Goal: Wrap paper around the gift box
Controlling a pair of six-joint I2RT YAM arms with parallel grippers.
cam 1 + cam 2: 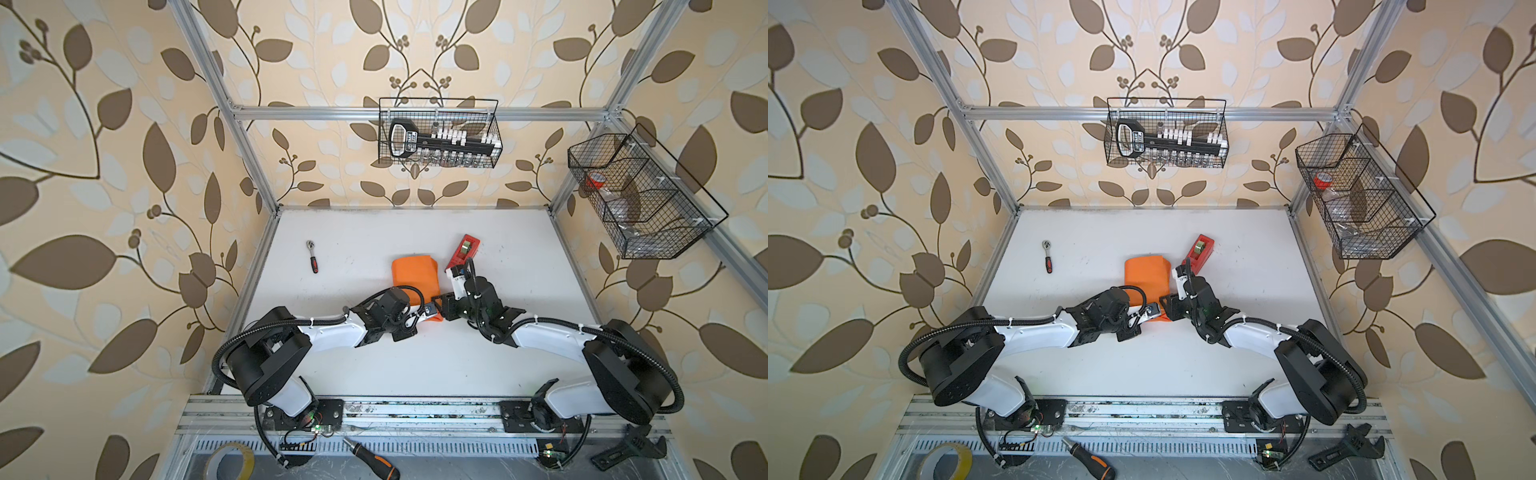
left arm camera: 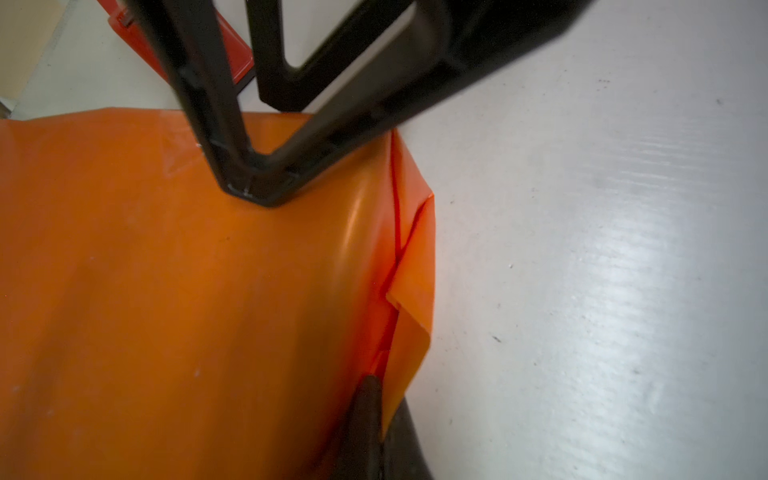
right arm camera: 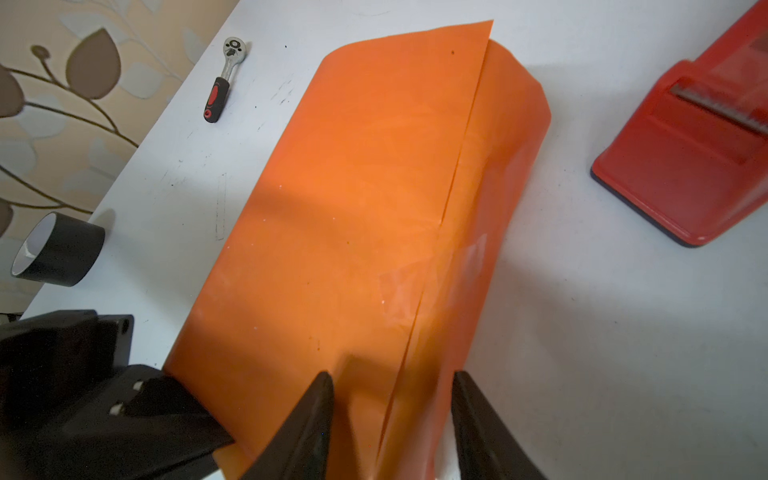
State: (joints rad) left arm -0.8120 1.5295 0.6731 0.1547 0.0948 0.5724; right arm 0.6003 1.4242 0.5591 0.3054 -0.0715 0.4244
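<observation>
Right wrist view: paper [image 3: 353,208] lies orange face out, rolled into a flat sleeve mid-table, with one long edge overlapping along the top. A glossy patch across that seam looks like tape. Gift box not visible; I judge it sits inside the sleeve. Right gripper [image 3: 395,386] stands part open with its tips on the sleeve's top at the near end, straddling the seam and gripping nothing.

Left wrist view: left gripper [image 2: 380,399] is pressed together, pinching a loose fold of paper at the near end's corner.

In both top views the grippers meet at the end nearest the arms. Tape dispenser [image 1: 465,249] sits just beside the sleeve's far right corner; ratchet [image 1: 312,257] lies well apart.

Step in hand, by my reading: closing the near open end. Next, the right should hold the top down while the left tucks the flap flat, then tape. Far end looks unfolded.
</observation>
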